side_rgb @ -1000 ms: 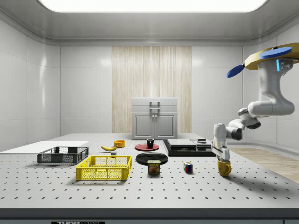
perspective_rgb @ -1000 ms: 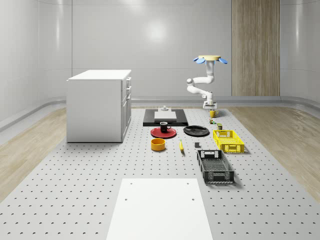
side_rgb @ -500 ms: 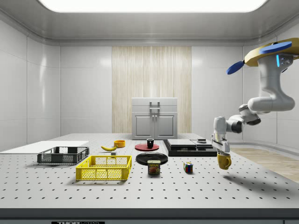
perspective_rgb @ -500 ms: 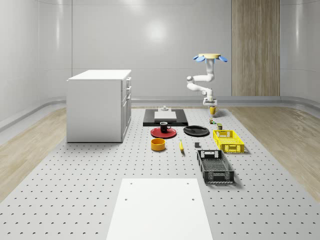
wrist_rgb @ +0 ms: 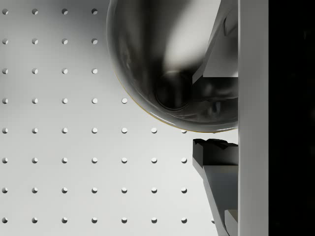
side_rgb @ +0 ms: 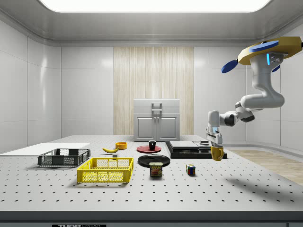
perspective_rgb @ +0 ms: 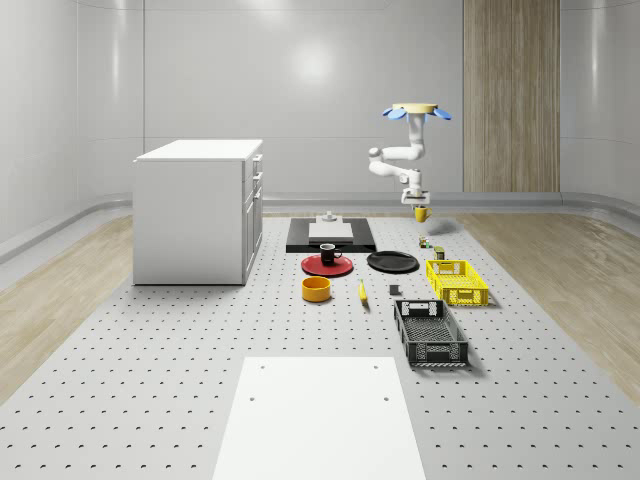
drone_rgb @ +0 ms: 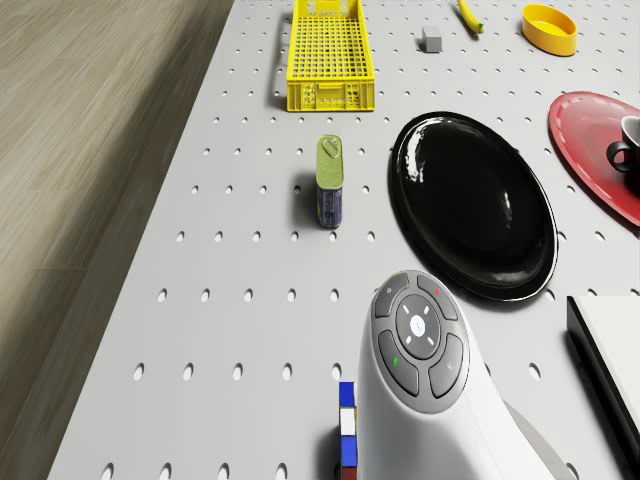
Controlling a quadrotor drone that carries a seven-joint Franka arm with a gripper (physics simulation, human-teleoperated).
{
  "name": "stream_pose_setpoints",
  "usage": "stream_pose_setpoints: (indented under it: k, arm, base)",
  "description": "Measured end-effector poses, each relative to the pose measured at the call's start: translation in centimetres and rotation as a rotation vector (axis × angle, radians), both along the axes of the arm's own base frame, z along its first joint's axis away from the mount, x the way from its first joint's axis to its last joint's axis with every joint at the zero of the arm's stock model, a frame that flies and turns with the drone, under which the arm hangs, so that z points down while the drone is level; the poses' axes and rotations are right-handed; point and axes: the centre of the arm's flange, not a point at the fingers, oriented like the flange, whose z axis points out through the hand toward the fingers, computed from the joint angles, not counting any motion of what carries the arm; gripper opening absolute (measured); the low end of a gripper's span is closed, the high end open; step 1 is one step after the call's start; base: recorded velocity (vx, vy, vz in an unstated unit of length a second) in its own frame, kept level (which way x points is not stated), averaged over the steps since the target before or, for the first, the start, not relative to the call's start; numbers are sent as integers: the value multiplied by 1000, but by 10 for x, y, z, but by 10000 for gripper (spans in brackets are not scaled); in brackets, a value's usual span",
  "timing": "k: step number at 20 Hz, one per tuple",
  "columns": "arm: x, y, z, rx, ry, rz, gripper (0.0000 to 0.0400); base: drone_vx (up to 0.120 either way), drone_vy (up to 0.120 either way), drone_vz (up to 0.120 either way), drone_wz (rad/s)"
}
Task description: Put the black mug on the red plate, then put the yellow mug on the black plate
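Side view: the wide grey perforated table (side_rgb: pixel 156 189) carries everything, with the white two-door cabinet (side_rgb: pixel 156 120) at its far end; the drone with its yellow body and blue rotors (side_rgb: pixel 265 49) hovers high above the table's edge at the side view's right, its white jointed arm (side_rgb: pixel 251 101) bending down toward the middle; below come the yellow mesh crate (side_rgb: pixel 105 170) and the dark mesh crate (side_rgb: pixel 64 157), then the flat black slab with a white block on it (side_rgb: pixel 191 148); the glossy round black plate (side_rgb: pixel 154 160) lies bare just behind the small tin can (side_rgb: pixel 156 169), and the round red plate (side_rgb: pixel 148 149) beyond it bears the small black mug (side_rgb: pixel 152 145); the gripper (side_rgb: pixel 215 143) is clenched on the rim of the small yellow mug (side_rgb: pixel 217 153), which hangs in the air clear of the table, in front of the black slab and well apart from the black plate; the multicoloured cube (side_rgb: pixel 190 169) sits on the table between the can and the hanging mug.
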Motion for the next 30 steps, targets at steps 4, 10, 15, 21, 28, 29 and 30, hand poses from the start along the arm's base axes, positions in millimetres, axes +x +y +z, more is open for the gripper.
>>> stream_pose_setpoints:
  k: [4, 10, 15, 21, 28, 29, 30]
  arm:
    - [0, 0, -2, 0, 0, 0, 110]
    - [0, 0, -3, 0, 0, 0, 110]
    - [0, 0, -3, 0, 0, 0, 110]
    - [0, 0, -3, 0, 0, 0, 110]
    - [0, 0, -3, 0, 0, 0, 110]
    - [0, 0, -3, 0, 0, 0, 110]
    - [0, 0, -3, 0, 0, 0, 110]
  base:
    - [120, -120, 0, 0]
    - [120, -120, 0, 0]
    - [120, -120, 0, 0]
    - [120, -120, 0, 0]
    - [120, -120, 0, 0]
    - [120, -120, 0, 0]
    - [120, -120, 0, 0]
